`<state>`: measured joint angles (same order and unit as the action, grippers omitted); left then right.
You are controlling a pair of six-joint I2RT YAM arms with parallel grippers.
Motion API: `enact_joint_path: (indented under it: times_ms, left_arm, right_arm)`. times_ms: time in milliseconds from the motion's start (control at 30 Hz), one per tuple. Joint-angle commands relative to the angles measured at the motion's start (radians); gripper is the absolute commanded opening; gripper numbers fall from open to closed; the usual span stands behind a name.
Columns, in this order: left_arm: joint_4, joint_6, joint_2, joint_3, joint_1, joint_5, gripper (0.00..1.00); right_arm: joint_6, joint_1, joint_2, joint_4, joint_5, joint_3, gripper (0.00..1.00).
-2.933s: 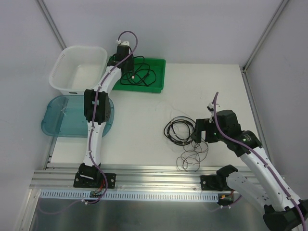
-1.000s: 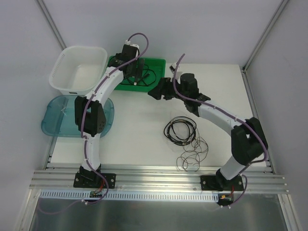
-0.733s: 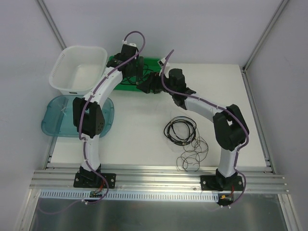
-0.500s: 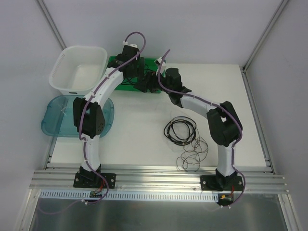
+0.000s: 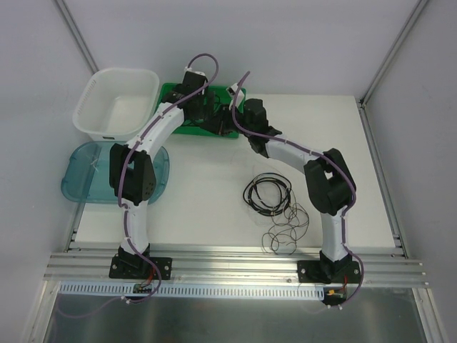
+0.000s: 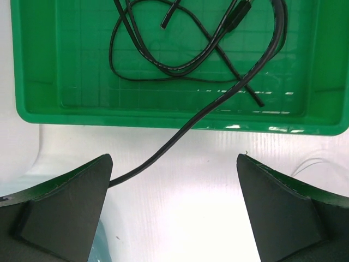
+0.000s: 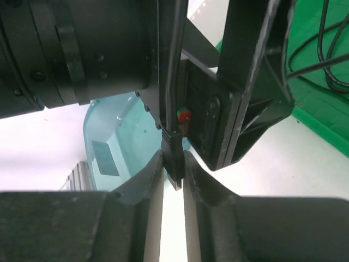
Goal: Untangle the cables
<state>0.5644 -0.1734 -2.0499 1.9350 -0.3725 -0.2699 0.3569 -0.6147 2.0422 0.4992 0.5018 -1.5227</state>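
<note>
My right gripper (image 7: 173, 170) pinches the black cable (image 7: 175, 65) by its stiff plug (image 7: 173, 153), the surest hold; its light, limp cord probably runs from the green tray (image 6: 82, 115). My left gripper (image 6: 173, 164) gapes wide, empty.

I see a black cable (image 6: 180, 131) looped in the green tray (image 6: 163, 117), one strand trailing over its near rim. A black plug end (image 7: 173, 158) sits pinched between the right fingers (image 7: 131, 191). A black coil (image 5: 255, 203) and a hair-thin brownish wire (image 5: 284, 234) lie overlapping on the surface (image 5: 214, 207).
</note>
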Motion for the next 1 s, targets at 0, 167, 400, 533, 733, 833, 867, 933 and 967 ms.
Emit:
enact_joint_path:
  times_ms: [0, 167, 400, 533, 733, 833, 867, 933, 967]
  left_arm:
    - [0.002, 0.11, 0.033, -0.034, -0.003, 0.009, 0.99]
    - [0.002, 0.274, 0.049, -0.094, -0.002, 0.035, 0.99]
    - [-0.014, 0.432, 0.099, -0.191, 0.018, 0.161, 0.99]
    - [-0.029, 0.45, 0.125, -0.229, 0.041, 0.211, 0.99]
    - [-0.061, 0.42, 0.189, -0.269, 0.116, 0.505, 0.99]
    - [-0.061, 0.491, 0.218, -0.306, 0.115, 0.636, 0.99]
    - [-0.063, 0.503, 0.23, -0.314, 0.115, 0.655, 0.99]
    - [-0.063, 0.526, 0.24, -0.327, 0.116, 0.701, 0.99]
    - [-0.064, 0.528, 0.249, -0.33, 0.116, 0.74, 0.99]
  right_arm:
    - [-0.038, 0.015, -0.054, 0.001, 0.0, -0.021, 0.01]
    - [-0.053, 0.047, -0.083, -0.051, -0.002, -0.023, 0.01]
    - [-0.085, 0.089, -0.093, -0.146, -0.011, -0.04, 0.01]
    - [-0.117, 0.118, -0.109, -0.198, 0.0, -0.031, 0.01]
    - [-0.154, 0.145, -0.097, -0.258, 0.026, -0.043, 0.01]
    - [-0.17, 0.148, -0.08, -0.284, 0.033, -0.068, 0.01]
    - [-0.173, 0.151, -0.074, -0.289, 0.035, -0.086, 0.01]
    - [-0.185, 0.151, -0.057, -0.3, 0.023, -0.102, 0.01]
    - [-0.185, 0.15, -0.051, -0.3, 0.014, -0.114, 0.01]
